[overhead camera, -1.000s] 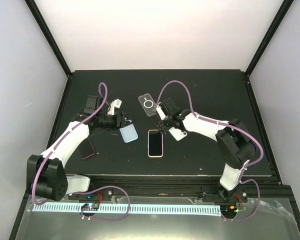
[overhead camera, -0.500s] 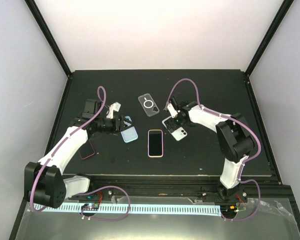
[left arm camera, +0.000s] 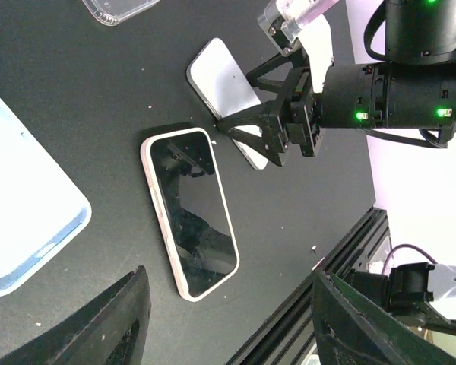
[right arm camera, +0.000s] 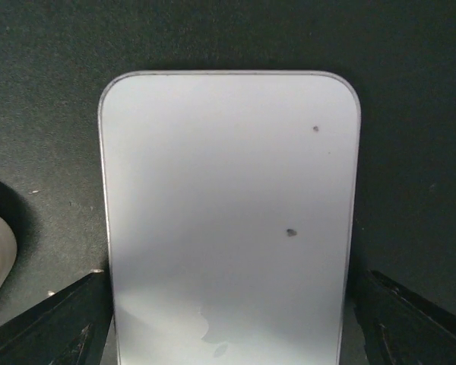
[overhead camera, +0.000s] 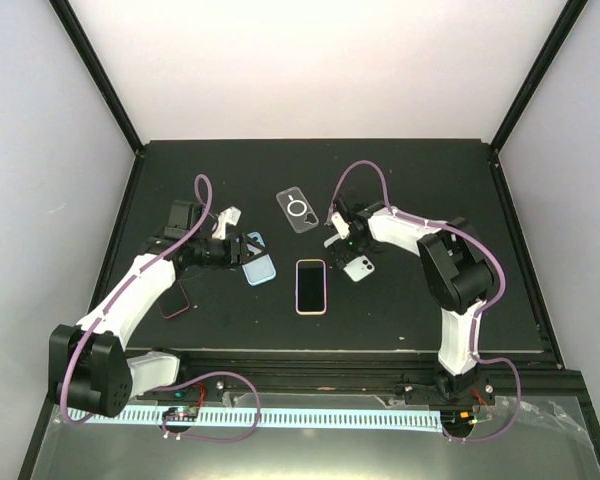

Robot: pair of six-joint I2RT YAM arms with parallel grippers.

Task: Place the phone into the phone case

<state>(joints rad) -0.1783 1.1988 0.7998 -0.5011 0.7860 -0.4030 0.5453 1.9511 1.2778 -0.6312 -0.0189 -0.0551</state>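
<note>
Black tabletop (overhead camera: 420, 180) filled the cell floor, and you had the right gripper (right arm camera: 228, 327) spread wide, one finger on either side of the silver phone (right arm camera: 228, 190), which lay back up just right of the pink-edged phone (overhead camera: 311, 285). Your left gripper (overhead camera: 242, 250) was also spread, holding nothing, just beside the pale blue case (overhead camera: 259, 266), with the clear case (overhead camera: 298, 210) farther back.

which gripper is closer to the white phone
Right. The right gripper has a finger on either side of the white phone; the left gripper is farther off, beside the blue case.
</note>
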